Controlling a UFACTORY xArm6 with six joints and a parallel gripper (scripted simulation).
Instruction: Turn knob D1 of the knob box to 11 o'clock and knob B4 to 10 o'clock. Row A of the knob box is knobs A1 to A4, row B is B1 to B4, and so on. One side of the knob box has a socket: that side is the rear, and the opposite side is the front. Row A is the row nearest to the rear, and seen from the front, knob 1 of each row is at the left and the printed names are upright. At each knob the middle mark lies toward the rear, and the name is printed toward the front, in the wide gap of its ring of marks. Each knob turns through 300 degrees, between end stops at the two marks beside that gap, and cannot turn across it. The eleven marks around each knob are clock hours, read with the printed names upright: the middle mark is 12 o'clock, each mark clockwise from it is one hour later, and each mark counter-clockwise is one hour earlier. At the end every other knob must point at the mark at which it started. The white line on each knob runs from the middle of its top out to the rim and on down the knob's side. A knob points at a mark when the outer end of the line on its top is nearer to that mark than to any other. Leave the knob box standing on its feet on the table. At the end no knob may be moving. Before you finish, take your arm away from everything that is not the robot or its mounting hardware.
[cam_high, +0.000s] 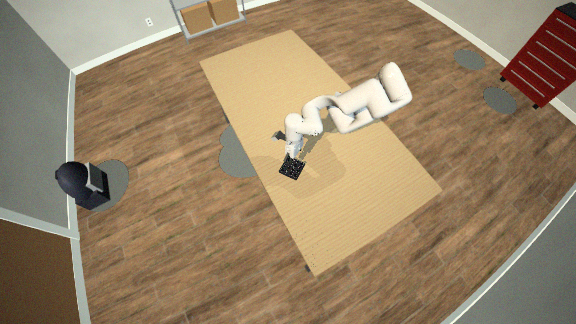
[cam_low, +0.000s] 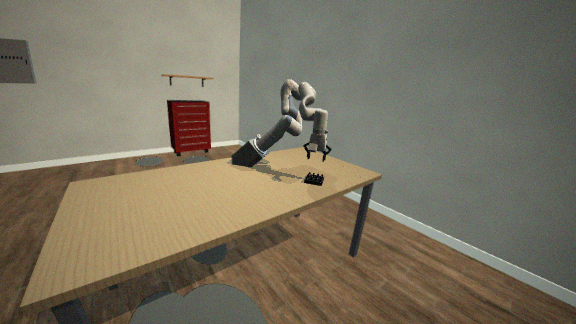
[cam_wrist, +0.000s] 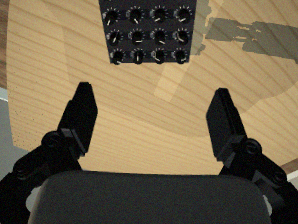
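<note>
The knob box (cam_high: 292, 167) (cam_low: 314, 178) (cam_wrist: 148, 19) is a small black square box with several rows of black knobs. It stands on the wooden table (cam_high: 260, 75) (cam_low: 150, 210) near the table's long edge. In the wrist view it lies ahead of the fingers, its white knob lines plain to see. My gripper (cam_low: 317, 155) (cam_wrist: 153, 98) is open and empty. It hangs well above the table, a little short of the box. In the top view the arm (cam_high: 350, 105) hides the fingers.
The arm's base (cam_low: 247, 154) sits on the table's far side. The table edge and floor (cam_wrist: 5, 43) show at the left of the wrist view. A red drawer cabinet (cam_high: 545, 55) (cam_low: 188, 126) stands by the wall, away from the table.
</note>
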